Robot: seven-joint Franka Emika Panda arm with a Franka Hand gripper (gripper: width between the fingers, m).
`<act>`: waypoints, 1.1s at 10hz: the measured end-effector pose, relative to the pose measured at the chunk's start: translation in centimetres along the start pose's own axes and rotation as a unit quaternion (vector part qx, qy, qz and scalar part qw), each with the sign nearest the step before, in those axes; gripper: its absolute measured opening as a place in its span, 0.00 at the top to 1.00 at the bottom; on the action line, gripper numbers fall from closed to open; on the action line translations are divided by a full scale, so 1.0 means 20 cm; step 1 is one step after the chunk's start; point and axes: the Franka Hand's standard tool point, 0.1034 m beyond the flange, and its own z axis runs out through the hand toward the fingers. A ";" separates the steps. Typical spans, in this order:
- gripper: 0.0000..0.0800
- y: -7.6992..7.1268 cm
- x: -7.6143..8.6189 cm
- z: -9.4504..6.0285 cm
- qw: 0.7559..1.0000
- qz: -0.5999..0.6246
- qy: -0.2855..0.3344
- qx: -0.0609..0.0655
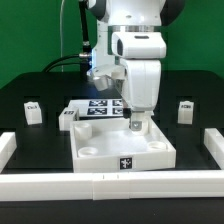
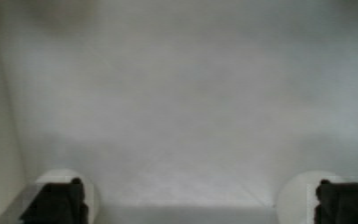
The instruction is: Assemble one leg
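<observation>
My gripper (image 1: 136,112) hangs low over the far right corner of the large white panel (image 1: 110,158). A round white socket sits at that corner, right under the fingers. In the wrist view the gripper (image 2: 201,205) is open. Its two dark fingertips (image 2: 55,203) stand wide apart with only a blurred white surface between them. I cannot tell whether the fingers touch the socket. Three legs stand on the black table: one at the exterior view's left (image 1: 32,110), one beside the panel's far left corner (image 1: 68,118) and one at the right (image 1: 185,110).
The marker board (image 1: 103,108) lies behind the panel, under the arm. A low white rail (image 1: 110,184) runs along the table's front, with white end pieces at the left (image 1: 6,147) and right (image 1: 213,146). A green wall stands behind the table.
</observation>
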 end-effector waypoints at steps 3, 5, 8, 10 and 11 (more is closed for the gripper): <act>0.19 -0.20 -0.03 0.03 1.000 0.006 0.004 0.020; 0.19 -0.28 -0.06 0.09 0.999 0.006 0.007 0.036; 0.19 -0.32 -0.06 0.15 0.999 0.008 0.011 0.048; 0.19 -0.31 -0.06 0.16 0.999 0.007 0.010 0.049; 0.19 -0.30 -0.06 0.16 0.999 0.007 0.010 0.048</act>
